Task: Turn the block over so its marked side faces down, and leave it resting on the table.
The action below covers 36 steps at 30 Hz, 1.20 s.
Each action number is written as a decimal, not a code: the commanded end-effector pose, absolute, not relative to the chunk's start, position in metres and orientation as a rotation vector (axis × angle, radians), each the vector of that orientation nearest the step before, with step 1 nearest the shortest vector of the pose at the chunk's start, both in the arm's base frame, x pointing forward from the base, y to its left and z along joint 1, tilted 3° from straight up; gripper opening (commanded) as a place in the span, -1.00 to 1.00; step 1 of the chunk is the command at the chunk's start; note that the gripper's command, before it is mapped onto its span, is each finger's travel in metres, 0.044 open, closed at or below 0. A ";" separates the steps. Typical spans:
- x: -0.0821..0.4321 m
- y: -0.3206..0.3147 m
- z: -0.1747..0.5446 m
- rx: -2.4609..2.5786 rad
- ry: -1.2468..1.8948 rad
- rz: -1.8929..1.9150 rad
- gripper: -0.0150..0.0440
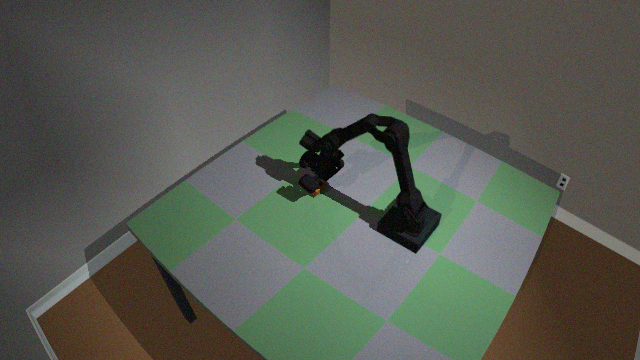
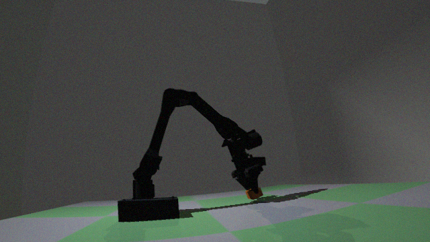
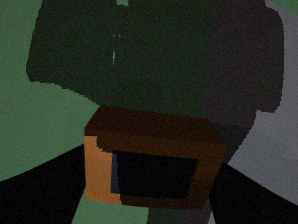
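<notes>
Gripping the orange block, your gripper holds it tilted (dark marked face toward the wrist camera, you'll notice), its fingers clamped on either side.

A gray wall stands at 10 o'clock in the top view, and a tan wall at 1 o'clock. They meet at 12. A little wall socket is at 3 o'clock. The brown floor shows at 4 and 8, with a pale baseboard along it.
</notes>
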<state>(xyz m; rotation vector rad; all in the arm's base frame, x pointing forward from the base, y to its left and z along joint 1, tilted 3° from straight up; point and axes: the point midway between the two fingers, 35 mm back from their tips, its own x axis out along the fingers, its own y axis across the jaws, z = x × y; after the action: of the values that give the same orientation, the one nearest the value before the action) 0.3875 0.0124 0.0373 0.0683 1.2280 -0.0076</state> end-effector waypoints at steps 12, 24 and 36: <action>0.382 0.013 0.041 0.072 1.005 -0.020 -0.49; 0.385 0.013 0.034 0.069 0.902 -0.023 -0.49; 0.396 0.014 0.013 0.061 0.727 -0.028 -0.49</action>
<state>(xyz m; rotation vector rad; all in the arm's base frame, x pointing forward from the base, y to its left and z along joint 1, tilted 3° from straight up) 0.3972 0.0137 0.0214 0.0604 0.7450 -0.0225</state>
